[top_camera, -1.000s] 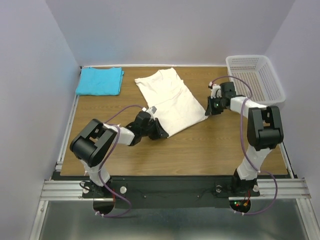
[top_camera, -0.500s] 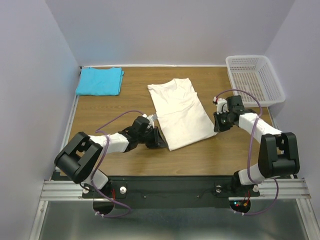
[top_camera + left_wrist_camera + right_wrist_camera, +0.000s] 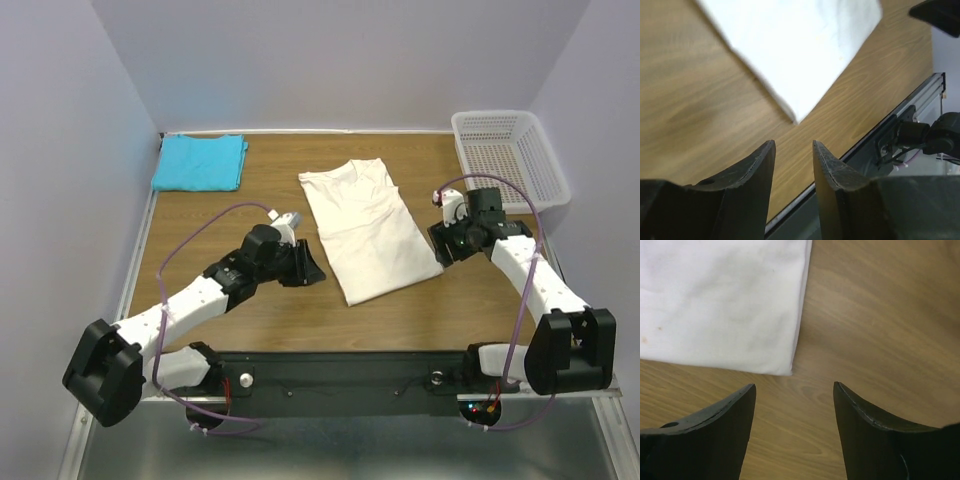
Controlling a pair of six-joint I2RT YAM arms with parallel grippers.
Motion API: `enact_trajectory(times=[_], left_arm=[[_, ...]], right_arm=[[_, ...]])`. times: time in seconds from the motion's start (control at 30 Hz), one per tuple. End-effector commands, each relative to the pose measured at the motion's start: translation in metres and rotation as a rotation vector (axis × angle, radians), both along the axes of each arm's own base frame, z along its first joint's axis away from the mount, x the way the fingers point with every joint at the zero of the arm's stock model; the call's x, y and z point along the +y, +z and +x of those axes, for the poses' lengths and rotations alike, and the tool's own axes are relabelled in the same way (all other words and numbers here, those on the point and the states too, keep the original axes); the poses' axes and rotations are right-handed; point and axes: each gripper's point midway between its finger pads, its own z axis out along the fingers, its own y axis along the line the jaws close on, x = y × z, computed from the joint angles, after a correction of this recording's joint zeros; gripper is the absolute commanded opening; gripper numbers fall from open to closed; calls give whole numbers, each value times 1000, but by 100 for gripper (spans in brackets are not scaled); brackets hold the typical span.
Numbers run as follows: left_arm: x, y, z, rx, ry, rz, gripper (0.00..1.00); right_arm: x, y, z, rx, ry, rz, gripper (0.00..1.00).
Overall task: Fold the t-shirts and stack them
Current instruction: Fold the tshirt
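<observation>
A cream-white t-shirt point(image 3: 368, 228) lies folded lengthwise in the middle of the table, its hem toward the near edge. My left gripper point(image 3: 312, 268) hovers just left of its near left corner point(image 3: 796, 119), open, with nothing between the fingers. My right gripper point(image 3: 441, 248) sits just right of the near right corner point(image 3: 785, 371), open wide and empty. The shirt fills the top of the left wrist view point(image 3: 795, 45) and the upper left of the right wrist view point(image 3: 720, 300). A turquoise-blue t-shirt point(image 3: 200, 161) lies folded at the far left corner.
A white plastic mesh basket point(image 3: 508, 155) stands at the far right of the table. The table's near edge with its metal rail point(image 3: 912, 107) lies close behind the left gripper. Purple cables loop over both arms.
Both grippers have let go of the cream shirt's near corners and opened. The shirt was dragged toward the near edge and straightened. Both arms have pulled back slightly from it.
</observation>
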Motion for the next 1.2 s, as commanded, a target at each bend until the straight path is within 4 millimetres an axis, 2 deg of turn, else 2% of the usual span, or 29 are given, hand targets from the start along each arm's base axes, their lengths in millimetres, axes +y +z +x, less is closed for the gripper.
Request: enact_trajectory(times=[0.0,0.03,0.07,0.1,0.17,0.27,0.3,0.33,0.37,0.4,0.43,0.47,0.5,0.53,0.6,0.63,0.7,0.8,0.9,1.0,1.03,1.17], left_arm=[[-17,58,19,-292,-138,10,47],[-29,66,11,-334,-208,2,47],[-38,81,12,-394,-249,2,49],[-43,81,14,-468,-300,55,50],[-59,91,5,-570,-398,89,50],[-71,99,-2,-728,-523,155,50],[-71,100,-1,-774,-537,184,50],[-71,103,-1,-814,-551,199,50],[-72,106,0,-877,-577,219,51],[-75,106,-3,-899,-597,218,51],[-78,105,-5,-915,-610,220,53],[-82,99,-7,-926,-632,231,54],[-83,90,-7,-933,-648,263,54],[-91,71,-13,-910,-693,291,54],[-93,48,-14,-899,-713,358,54],[-98,32,-21,-886,-746,385,54],[-102,14,-22,-883,-762,428,54],[-109,3,-25,-882,-785,454,54],[-109,-20,-16,-851,-781,550,53],[-109,-34,-13,-824,-796,615,52],[-105,-46,-9,-806,-796,662,52],[-106,-58,-8,-785,-815,699,51]], right_arm=[[1,33,12,-139,208,-65,70],[15,35,9,-180,378,-44,71],[22,34,4,-200,469,-38,71],[28,26,-7,-190,553,-24,71],[40,25,-11,-266,742,-25,71],[46,26,-4,-289,819,21,71],[48,26,-7,-270,837,60,71],[38,39,2,-304,824,79,71],[44,41,5,-337,882,139,71],[39,39,-3,-303,883,180,71],[39,40,-2,-334,959,166,71],[38,42,-1,-334,992,164,71],[39,32,-11,-269,1021,207,71],[37,26,-13,-253,1040,212,71],[32,17,-17,-238,1104,198,71],[28,10,-17,-219,1109,206,71],[22,2,-19,-217,1139,189,71],[22,-4,-22,-220,1166,189,71],[24,-9,-26,-218,1176,203,71],[24,-12,-26,-204,1166,218,70],[25,-12,-26,-205,1166,220,70],[25,-10,-23,-211,1154,227,69]])
